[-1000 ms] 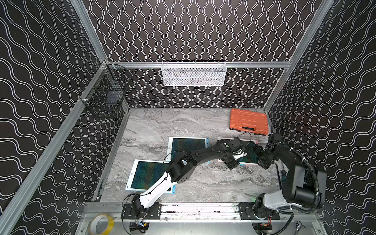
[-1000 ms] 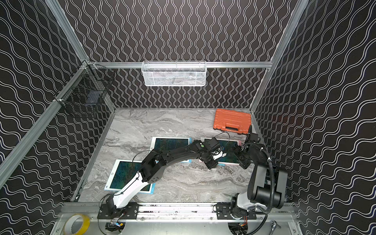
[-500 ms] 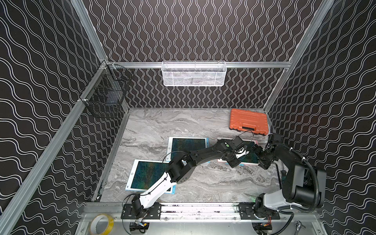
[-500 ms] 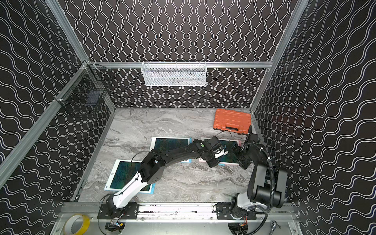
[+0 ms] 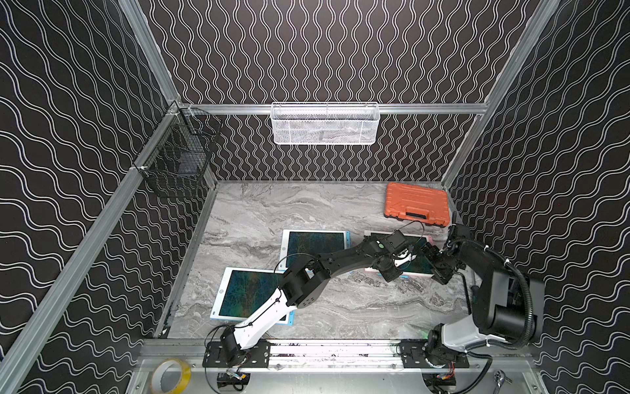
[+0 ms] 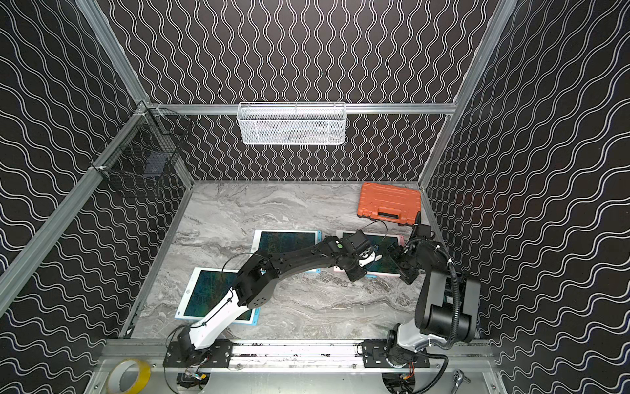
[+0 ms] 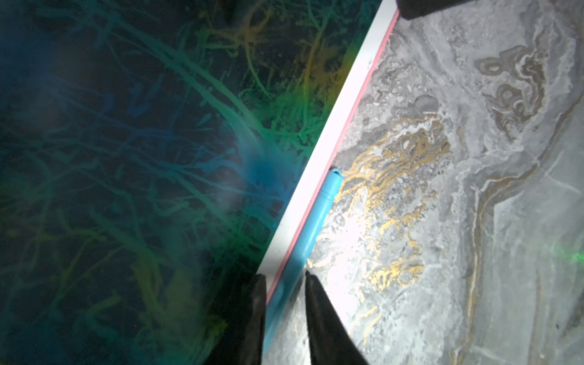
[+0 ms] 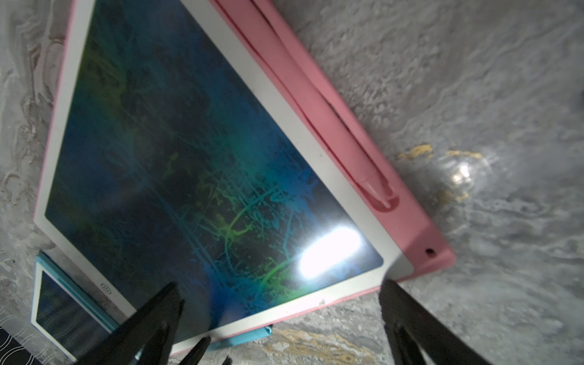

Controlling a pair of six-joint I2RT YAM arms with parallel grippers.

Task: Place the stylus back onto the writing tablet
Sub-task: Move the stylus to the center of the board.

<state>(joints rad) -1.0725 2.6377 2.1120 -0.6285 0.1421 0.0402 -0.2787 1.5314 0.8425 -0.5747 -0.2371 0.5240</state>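
Marble tabletop [image 7: 442, 221]: left pincer [image 7: 282, 278] still straddles blue stylus [image 7: 319, 211] beside pink tablet [image 7: 328, 148].

A grey marble-patterned counter [image 5: 259, 211] carries a flat orange plastic case [image 5: 416, 204] with a black handle slot in its far right corner. A white mesh basket [image 5: 325, 124] hangs on the back rail, and a black wire basket [image 5: 177, 163] hangs on the left rail with something dark inside. A roll of yellow tape [image 5: 170, 375] lies on the near metal frame.
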